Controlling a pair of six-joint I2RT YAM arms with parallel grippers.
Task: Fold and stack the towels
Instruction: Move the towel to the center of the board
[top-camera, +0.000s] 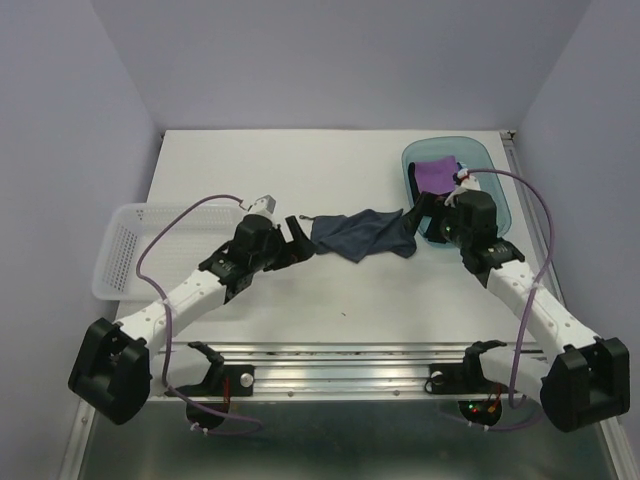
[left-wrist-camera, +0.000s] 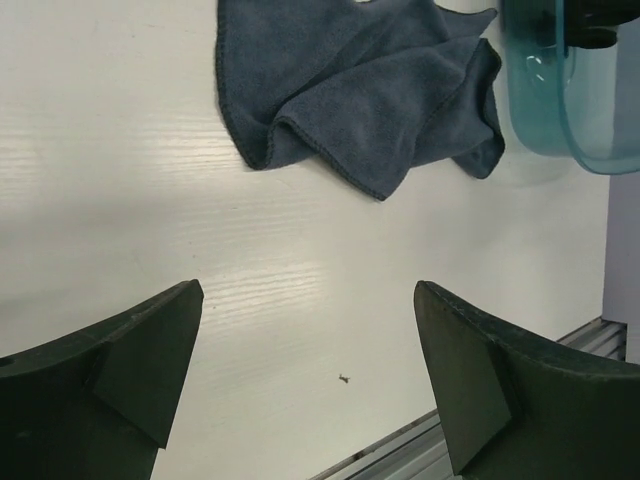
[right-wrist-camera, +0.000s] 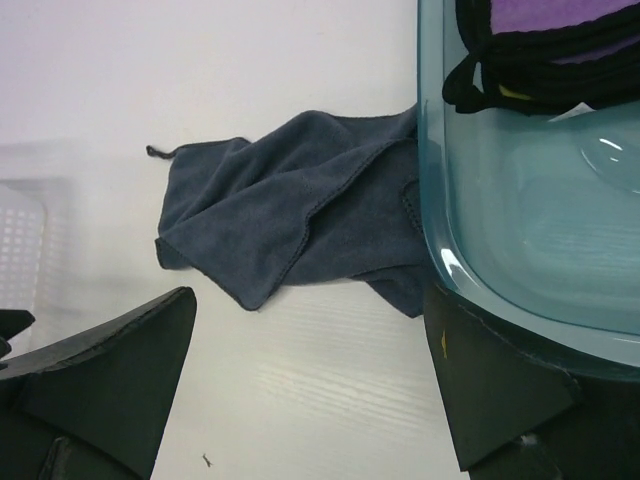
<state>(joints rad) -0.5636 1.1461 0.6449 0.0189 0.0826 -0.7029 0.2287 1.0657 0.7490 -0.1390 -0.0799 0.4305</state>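
1. Judging by the layout, the step in hand is flattening the crumpled dark navy cloth towel (top-camera: 362, 238) for folding. Each arm would best pinch one outer corner at the hem, then draw the corners apart low over the white table (top-camera: 300, 170).
2. The left gripper (top-camera: 295, 228) stands wide and holds nothing. The navy towel's left edge lies just ahead of its fingertips, apart from them.
3. The right gripper (right-wrist-camera: 310, 300) is also wide and empty. The navy towel's right end lies ahead of it, against the translucent teal plastic tray (right-wrist-camera: 440, 200), whose rim crowds the right finger and could snag.
4. A folded purple towel with black edging (top-camera: 437, 173) lies in that tray.
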